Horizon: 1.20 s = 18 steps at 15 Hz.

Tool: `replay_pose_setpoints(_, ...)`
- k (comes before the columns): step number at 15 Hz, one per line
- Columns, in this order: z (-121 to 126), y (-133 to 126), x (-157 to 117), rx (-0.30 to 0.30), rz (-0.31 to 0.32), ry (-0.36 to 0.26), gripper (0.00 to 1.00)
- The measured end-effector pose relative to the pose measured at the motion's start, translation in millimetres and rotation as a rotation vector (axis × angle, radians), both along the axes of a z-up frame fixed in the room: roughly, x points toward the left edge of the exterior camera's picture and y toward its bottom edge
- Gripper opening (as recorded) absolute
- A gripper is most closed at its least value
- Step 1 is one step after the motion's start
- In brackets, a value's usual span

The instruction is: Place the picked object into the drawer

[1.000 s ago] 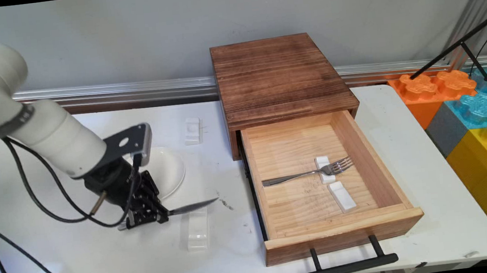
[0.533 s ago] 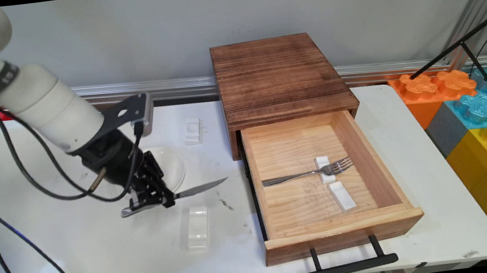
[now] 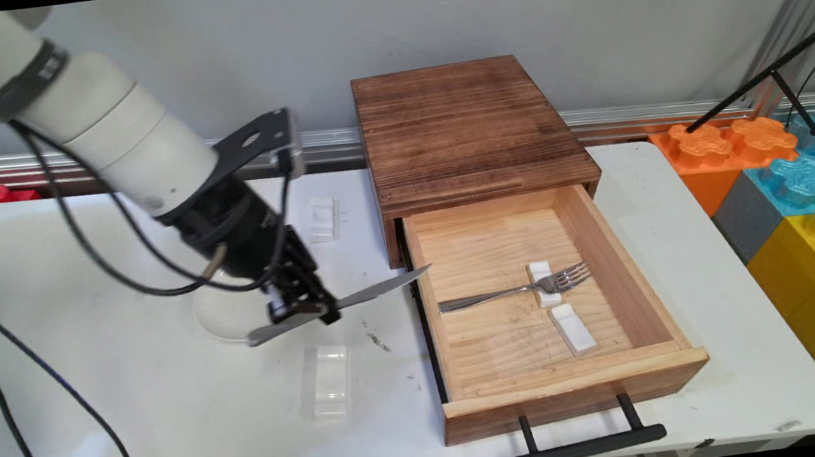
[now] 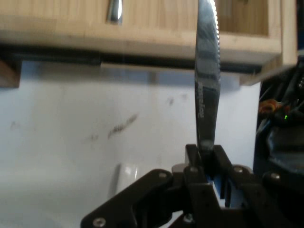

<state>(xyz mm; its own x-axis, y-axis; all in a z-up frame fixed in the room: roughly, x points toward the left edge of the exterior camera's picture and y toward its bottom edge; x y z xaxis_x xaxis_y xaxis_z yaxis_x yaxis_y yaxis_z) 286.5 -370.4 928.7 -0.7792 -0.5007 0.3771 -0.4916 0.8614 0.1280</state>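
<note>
jaws [image 3: 304, 309] clamped on a table knife [image 3: 343, 302], gripped partway along, between handle and blade. held clear above the white table [image 3: 171, 427], nearly level, handle end pointing left, blade tip just reaching over the left edge of the open wooden drawer [image 3: 501, 400]. seen from the hand: jaws [image 4: 205, 153] pinched on the knife [image 4: 207, 80], serrated blade running straight up the picture toward the drawer wall.

inside the drawer: a fork [image 3: 516, 290] lying across a small white cutlery rest [image 3: 544, 284], tines to the right; a second white rest [image 3: 573, 329] just nearer, bare. drawer pulled out of a dark wooden cabinet [image 3: 465, 128], black handle [image 3: 589, 446] at its front.

on the table, below the knife: another white rest [image 3: 330, 381]. behind the arm: a white plate [image 3: 224, 317], partly hidden. farther back, by the cabinet: one more white rest [image 3: 322, 218]. to the far right, off the table: coloured foam blocks [image 3: 797, 187].
</note>
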Motion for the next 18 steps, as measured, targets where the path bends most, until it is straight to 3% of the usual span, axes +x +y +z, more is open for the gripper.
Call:
replay_pose_setpoints(9,10.4,-29.7,-65.3,0.003,-0.023,0.054,0.00)
replay_pose_setpoints(18,-0.8,-54.6,-128.8,-0.011,-0.064,0.076,0.00)
